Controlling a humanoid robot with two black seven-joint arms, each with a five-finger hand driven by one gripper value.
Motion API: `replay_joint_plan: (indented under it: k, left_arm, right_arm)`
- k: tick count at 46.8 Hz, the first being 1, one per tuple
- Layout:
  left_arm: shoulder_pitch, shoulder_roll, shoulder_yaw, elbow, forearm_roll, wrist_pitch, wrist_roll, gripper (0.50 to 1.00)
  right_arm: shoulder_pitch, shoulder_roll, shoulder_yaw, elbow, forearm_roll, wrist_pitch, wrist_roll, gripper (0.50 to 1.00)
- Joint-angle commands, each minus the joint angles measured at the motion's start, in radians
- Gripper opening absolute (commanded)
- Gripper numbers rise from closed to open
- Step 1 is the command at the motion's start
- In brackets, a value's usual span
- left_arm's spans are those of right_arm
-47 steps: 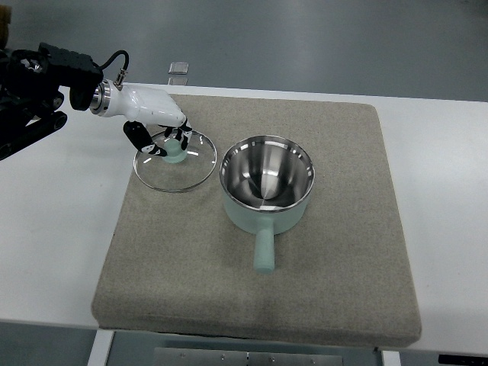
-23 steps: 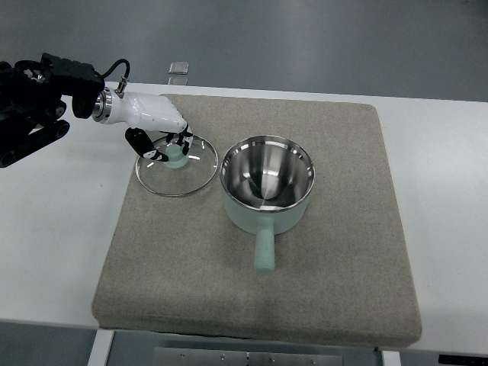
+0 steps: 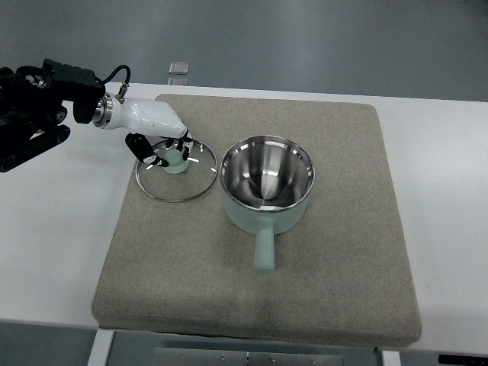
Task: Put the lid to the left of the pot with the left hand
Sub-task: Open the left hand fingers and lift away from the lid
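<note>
1. Left hand (image 3: 158,130) comes in from the left edge, fingers curled around the lid knob (image 3: 175,159).
2. Lid (image 3: 176,169) on the mat (image 3: 259,290), just left of the pot (image 3: 267,186), rims nearly touching.
3. Pot open and empty, handle pointing toward the camera.

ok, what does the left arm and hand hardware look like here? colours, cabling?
The left arm is black and blocky, with a black cable looping over a silver metal wrist ring. The left hand has a glossy white shell over the palm and black fingers. The right arm is out of view.
</note>
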Motion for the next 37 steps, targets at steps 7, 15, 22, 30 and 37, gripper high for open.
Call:
replay_joint_plan:
  k: [7,15,22,30,37]
  left_arm:
    - [0.000,0.002,-0.001,-0.004,-0.006,0.001,0.000,0.737]
    - [-0.001,0.009,-0.014,-0.004,-0.009,0.001,0.000,0.876]
    - [-0.004,0.015,-0.014,-0.016,-0.027,-0.004,0.000,0.928]
    - [-0.021,0.041,-0.018,-0.049,-0.087,-0.004,0.000,0.964]
    - [-0.038,0.042,-0.034,-0.029,-0.234,-0.004,0.000,0.994]
  right_arm:
    - [0.000,0.000,0.000,0.000,0.000,0.000,0.000,0.924]
    - [0.000,0.000,0.000,0.000,0.000,0.000,0.000,0.924]
    - [0.000,0.000,0.000,0.000,0.000,0.000,0.000,0.924]
    - [0.000,0.000,0.000,0.000,0.000,0.000,0.000,0.924]
    - [0.000,0.000,0.000,0.000,0.000,0.000,0.000,0.924]
